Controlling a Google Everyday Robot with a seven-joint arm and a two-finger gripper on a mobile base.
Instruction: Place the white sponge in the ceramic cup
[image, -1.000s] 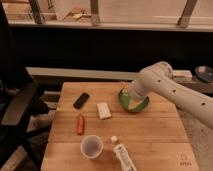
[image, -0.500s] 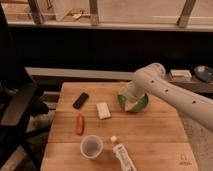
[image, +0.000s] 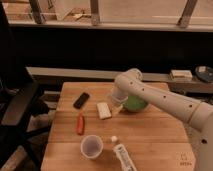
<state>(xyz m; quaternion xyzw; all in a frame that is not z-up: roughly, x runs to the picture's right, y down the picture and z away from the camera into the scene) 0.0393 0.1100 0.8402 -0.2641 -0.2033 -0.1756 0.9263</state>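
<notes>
a: where is the gripper seen?
b: the gripper (image: 116, 106) is seen low over the wooden tabletop (image: 160, 132), at the end of a pale arm (image: 160, 100) that is stretched in from the right. it is placed between the white sponge (image: 103, 110) and a green bowl (image: 136, 104), just beside the sponge's right edge.
a: is it spread or pressed together?
b: that cannot be told. the sponge is not touched by it.
a: how is the sponge laid?
b: it is laid flat on the tabletop near the middle, with its long side turned roughly away from the camera.
a: and where is the ceramic cup found?
b: the ceramic cup (image: 92, 146) is stood upright near the front edge, left of centre, well apart from the sponge. its greyish inside is shown to the camera.
a: what else is set out?
b: a black flat object (image: 81, 100) is laid to the left of the sponge, toward the back. a slim orange-red object (image: 80, 124) is laid between that and the cup. a white tube (image: 124, 156) is laid just to the right of the cup, with its capped end pointed toward the back. the green bowl is partly hidden by the arm. a dark chair (image: 20, 105) is seen to the left of the tabletop.
</notes>
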